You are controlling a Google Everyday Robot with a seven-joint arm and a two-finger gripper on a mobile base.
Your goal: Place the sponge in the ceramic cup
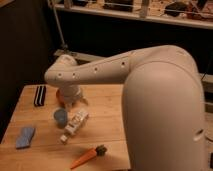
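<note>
The pale blue sponge [25,136] lies flat near the front left corner of the wooden table [107,102]. The small light-blue ceramic cup [60,117] stands upright toward the table's middle left, well right of and behind the sponge. My white arm [100,70] reaches in from the right and bends down over the table. My gripper [70,131] points nearly straight down, high above the table, behind and to the right of the cup. It is far from the sponge, and nothing shows in its hold.
An orange-red bowl [59,95] sits behind the cup, partly hidden by the arm. A black-and-white striped oblong [40,95] lies at the back left. A carrot [89,156] lies near the front edge. The robot's large white body [165,115] fills the right side.
</note>
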